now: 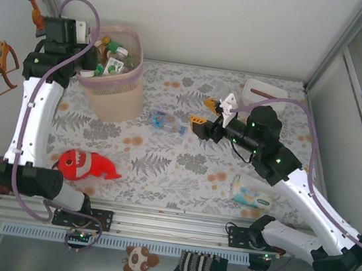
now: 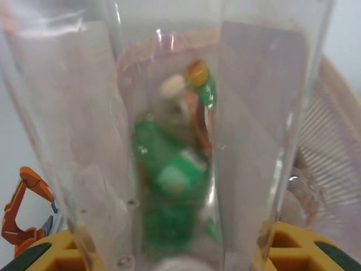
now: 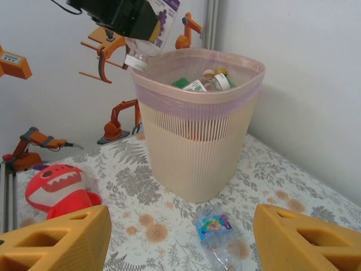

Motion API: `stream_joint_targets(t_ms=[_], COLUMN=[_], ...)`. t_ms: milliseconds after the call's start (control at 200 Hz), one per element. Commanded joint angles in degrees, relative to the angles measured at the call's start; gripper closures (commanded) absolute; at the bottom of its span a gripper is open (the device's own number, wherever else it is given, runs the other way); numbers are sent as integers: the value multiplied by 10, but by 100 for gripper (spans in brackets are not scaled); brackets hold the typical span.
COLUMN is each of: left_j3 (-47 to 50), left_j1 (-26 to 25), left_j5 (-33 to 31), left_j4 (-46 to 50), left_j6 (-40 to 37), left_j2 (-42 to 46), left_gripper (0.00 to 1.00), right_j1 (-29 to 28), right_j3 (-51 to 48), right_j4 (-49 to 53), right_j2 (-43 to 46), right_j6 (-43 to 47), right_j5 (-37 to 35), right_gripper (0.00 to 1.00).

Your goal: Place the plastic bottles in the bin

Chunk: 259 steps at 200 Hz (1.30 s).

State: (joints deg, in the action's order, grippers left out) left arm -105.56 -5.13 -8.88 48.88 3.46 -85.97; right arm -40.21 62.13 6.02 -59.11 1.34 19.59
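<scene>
Left gripper (image 2: 180,251), clamped on a clear bottle (image 3: 151,25) held neck-down, hangs above the bin (image 3: 197,147) directly beneath it; right gripper (image 3: 181,234), jaws half-spread and empty, faces a blue-labelled bottle (image 3: 216,237) lying lengthwise just ahead.

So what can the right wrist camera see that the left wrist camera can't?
Right wrist view: the whole bin from outside, the red plush fish, a clear bottle lying on the table, and the open right gripper.
Left wrist view: a close look straight through the held bottle, with the left gripper shut on it.
Both: that held bottle above the bin's rim, and green bottles already inside.
</scene>
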Motion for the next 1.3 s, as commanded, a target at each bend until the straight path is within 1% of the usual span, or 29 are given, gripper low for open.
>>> stream_joint_targets(t_ms=[0,75,145,240,421,526,621,711,786,881,1026,1207,1267,1292], left_j3=[-25,-32,-38,-43,-51,-76,-83,-90,-102,-125,-144,-137,-132,-131], left_j1=[15,25,33,43,53,59,59,59,59,58,58,58,59,59], left_j5=[6,7,10,26,26,23,24,32,28,17,20,33,40,42], left_j4=[-13,-13,-10,0,42,90,105,105,98,92,81,69,61,59], left_j6=[16,24,29,32,46,56,61,63,62,55,49,40,35,32], left_j2=[-32,-54,-75,-100,-138,-169,-184,-179,-167,-149,-126,-112,-111,-113], left_gripper=[77,77,80,79,79,72,65,53,44,42,35,35,40,43], right_j1=[-1,-1,-1,-2,-2,-2,-2,-2,-2,-2,-3,-6,-7,-7], right_j3=[26,30,33,33,29,26,25,25,25,26,23,24,23,25], right_j4=[5,12,19,25,31,31,31,33,35,37,33,29,29,29], right_j2=[5,7,11,16,25,27,28,31,35,37,39,38,39,39], right_j6=[7,9,10,11,10,8,7,7,8,8,5,2,1,1], right_j5=[-8,-9,-10,-12,-17,-17,-16,-16,-18,-21,-24,-25,-25,-25], right_gripper=[34,34,34,34,34,34,34,35,34,34,34,34,34,35])
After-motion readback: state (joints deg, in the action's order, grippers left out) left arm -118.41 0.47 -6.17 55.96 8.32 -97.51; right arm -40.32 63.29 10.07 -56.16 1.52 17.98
